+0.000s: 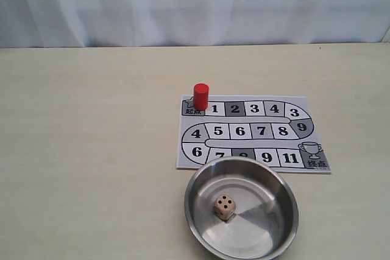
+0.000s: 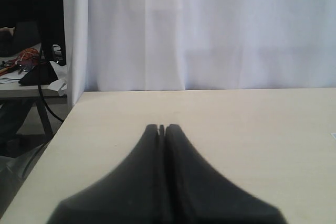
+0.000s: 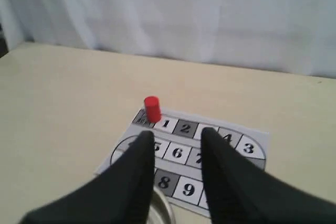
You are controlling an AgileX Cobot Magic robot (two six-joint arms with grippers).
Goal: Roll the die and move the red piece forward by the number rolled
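Pointing toward the board (image 3: pixel 185 128) and red piece (image 3: pixel 152 108), the right gripper (image 3: pixel 176 134) is spread, while the left gripper (image 2: pixel 161 128) is clenched empty.

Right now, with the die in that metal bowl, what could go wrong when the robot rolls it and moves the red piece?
1. The die sits low inside the bowl; the curved wall may crowd the open right gripper, or a toss may bounce it out.
2. The red piece stands tall and narrow on the board; an off-centre grip could topple it.
3. The bowl's rim hides part of the board; nudging the bowl might shift the paper.
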